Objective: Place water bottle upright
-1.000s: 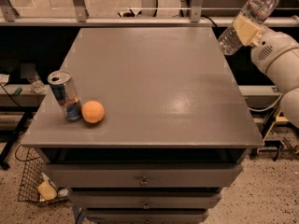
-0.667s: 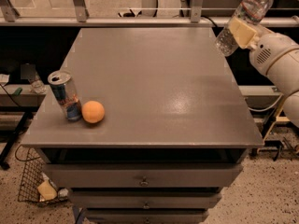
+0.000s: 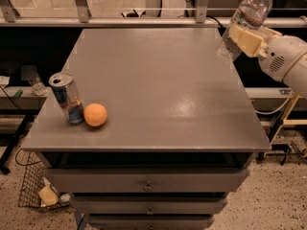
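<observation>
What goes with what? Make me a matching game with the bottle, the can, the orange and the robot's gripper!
Things:
1 water bottle
2 drink can
3 orange
4 gripper

States:
A round, on the table beside the can
B tilted, held in the air
C standing at the table's front left
D shut around the bottle, at the table's right edge

Pairs: 1-B, 2-C, 3-A, 4-D

The table (image 3: pixel 153 80) has a smooth, softly glossy grey top. Over its far right corner, the matt cream plastic gripper (image 3: pixel 244 38) clasps the clear ribbed plastic water bottle (image 3: pixel 250 13).
</observation>
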